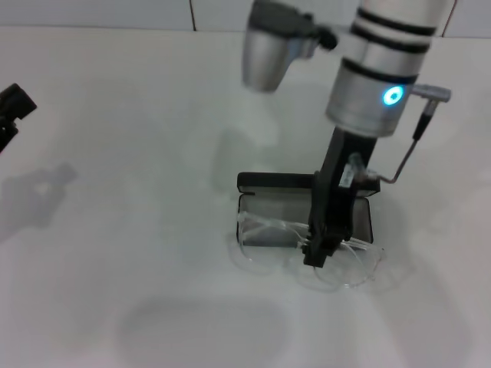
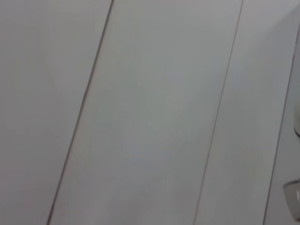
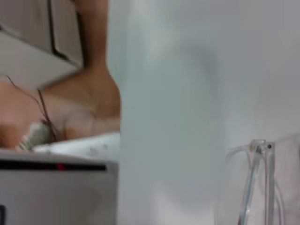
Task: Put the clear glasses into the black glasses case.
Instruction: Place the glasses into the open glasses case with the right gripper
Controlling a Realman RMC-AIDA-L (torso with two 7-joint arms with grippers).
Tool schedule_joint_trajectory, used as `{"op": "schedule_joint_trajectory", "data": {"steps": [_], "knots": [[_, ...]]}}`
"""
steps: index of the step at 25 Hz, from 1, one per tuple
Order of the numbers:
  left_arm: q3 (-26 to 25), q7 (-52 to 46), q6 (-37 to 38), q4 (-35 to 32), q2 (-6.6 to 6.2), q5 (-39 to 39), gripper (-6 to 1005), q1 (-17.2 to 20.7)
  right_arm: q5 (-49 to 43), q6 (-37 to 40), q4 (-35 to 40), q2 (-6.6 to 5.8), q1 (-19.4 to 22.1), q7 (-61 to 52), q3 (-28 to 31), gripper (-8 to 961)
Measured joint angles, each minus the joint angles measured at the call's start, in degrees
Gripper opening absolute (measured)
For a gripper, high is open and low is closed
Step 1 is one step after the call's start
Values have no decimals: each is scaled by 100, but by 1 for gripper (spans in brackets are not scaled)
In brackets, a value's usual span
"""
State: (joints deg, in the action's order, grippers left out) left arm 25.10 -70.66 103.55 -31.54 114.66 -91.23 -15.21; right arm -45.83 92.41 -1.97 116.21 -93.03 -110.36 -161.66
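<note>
The right gripper (image 1: pixel 317 257) points down at a slant, and its black fingers are closed on the clear glasses (image 1: pixel 307 249) near the middle of the frame. The glasses are at the near edge of the black glasses case (image 1: pixel 305 211): the arms reach back over the grey lining, and the curved lens hangs over the front rim toward the white table (image 1: pixel 138 253). The case lies open, with its lid standing up at the far side. In the right wrist view, one folded clear arm of the glasses (image 3: pixel 255 183) is seen from close by. The left gripper (image 1: pixel 11 107) is parked well apart at the left edge of the table, and I cannot tell how its jaws stand.
</note>
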Motion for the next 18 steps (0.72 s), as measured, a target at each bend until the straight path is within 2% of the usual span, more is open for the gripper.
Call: {"op": "schedule_joint_trajectory", "data": {"steps": [11, 18], "knots": [[-58, 12, -221, -1, -5, -27, 125, 61, -1107, -1101, 1382, -3, -453, -1161, 11, 112], [-59, 38, -291, -1, -25, -32, 125, 139, -1834, -1666, 2189, -2, -451, -1603, 244, 113]]}}
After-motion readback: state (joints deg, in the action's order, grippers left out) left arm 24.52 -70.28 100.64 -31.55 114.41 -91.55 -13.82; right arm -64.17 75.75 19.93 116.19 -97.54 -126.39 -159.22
